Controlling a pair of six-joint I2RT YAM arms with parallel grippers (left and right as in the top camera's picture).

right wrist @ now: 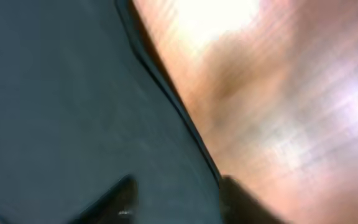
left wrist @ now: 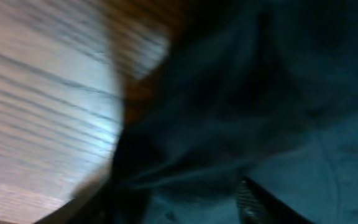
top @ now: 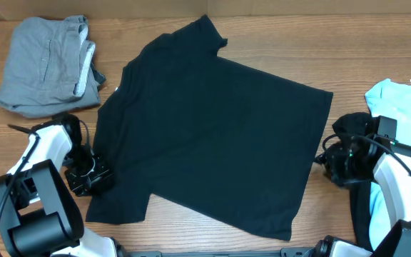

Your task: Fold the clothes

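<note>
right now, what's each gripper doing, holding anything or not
Left gripper: at the edge of the black T-shirt; jaws opening, holding nothing.
Right gripper: jaws open, straddling the shirt's hem, holding nothing.

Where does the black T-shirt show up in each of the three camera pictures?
Overhead: the black T-shirt lies spread out across the middle of the wooden table.
Left wrist: blurred, the T-shirt fills the right side and the bottom of the picture.
Right wrist: the T-shirt fills the left half, its hem running diagonally.
Shared landmark: bare wood beside the shirt's edge, at left in the left wrist view and at right in the right wrist view.
</note>
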